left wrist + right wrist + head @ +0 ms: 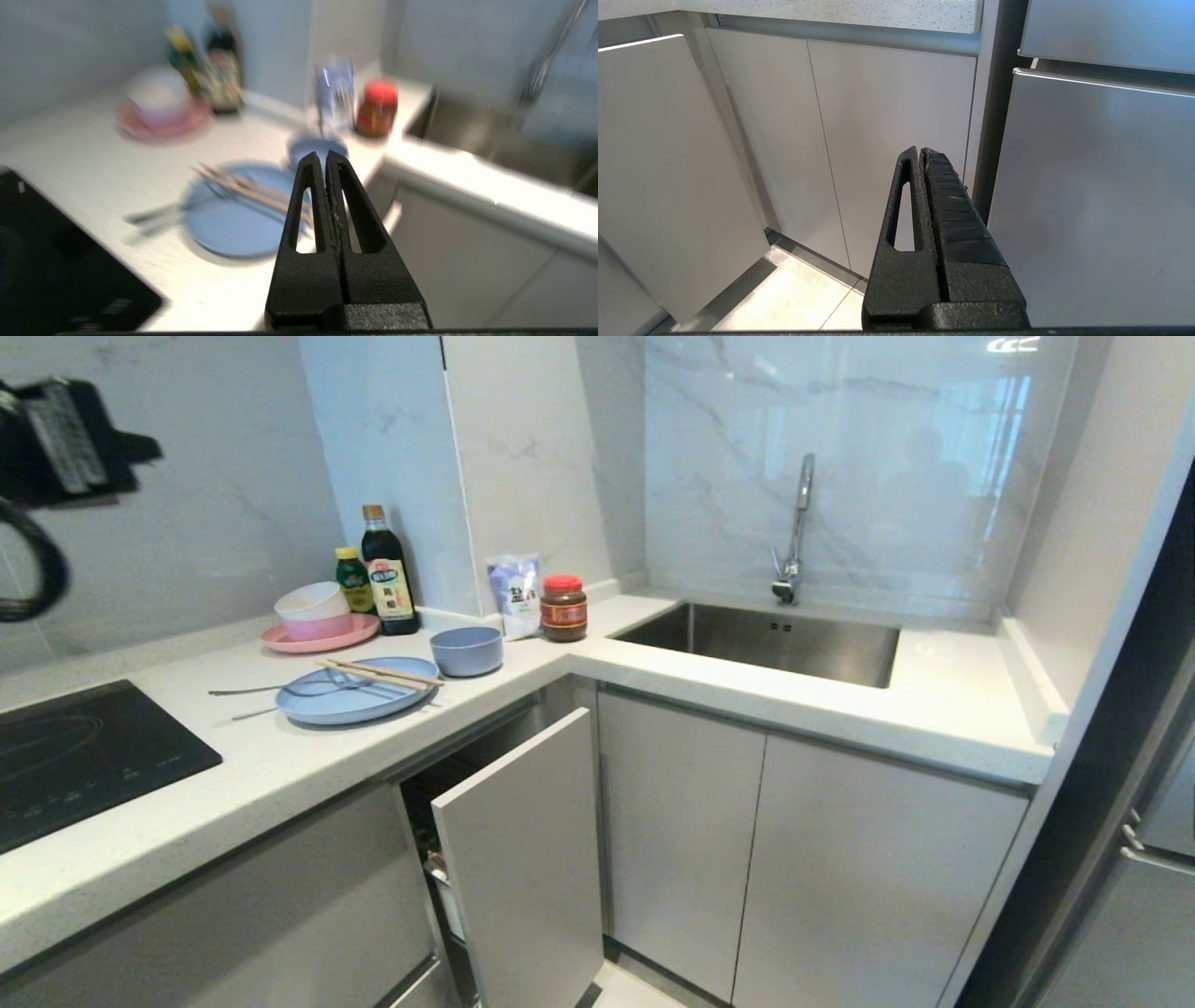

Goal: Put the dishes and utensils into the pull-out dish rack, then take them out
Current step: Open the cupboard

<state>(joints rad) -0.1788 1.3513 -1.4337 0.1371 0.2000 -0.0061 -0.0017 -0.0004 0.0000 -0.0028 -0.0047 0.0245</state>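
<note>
1. Narrow and flat, the matte white cabinet front (523, 859) stands pulled a little way out from under the counter; behind it only a sliver of the pull-out dish rack (437, 866) shows in the dark gap, too hidden to tell its wires.
2. Speckled pale stone makes the countertop (280, 765), with a glossy black cooktop (84, 756) set in at the left.
3. On the counter lies the pale blue plate (355, 695), round, flat and matte. The light wooden chopsticks (383, 673) rest across its top, and the slim silver fork (271, 689) lies with its tines on the plate and its handle out over the counter.
4. Just beside the plate sits the small blue bowl (466, 650), round and matte.
5. Behind them: a pink plate (322, 637) bearing stacked pink and white bowls (313, 610), two bottles (387, 574), a pouch (515, 595) and a red-lidded jar (564, 608).
6. A brushed steel sink (766, 642) with a chrome tap (795, 532) fills the corner to the right.
7. Raised at the upper left, the left gripper (325, 158) has its black textured fingers pressed together, holding nothing, well to the left of the plate.
8. Low by the cabinet doors, the right gripper (920, 154) is likewise closed and empty.
</note>
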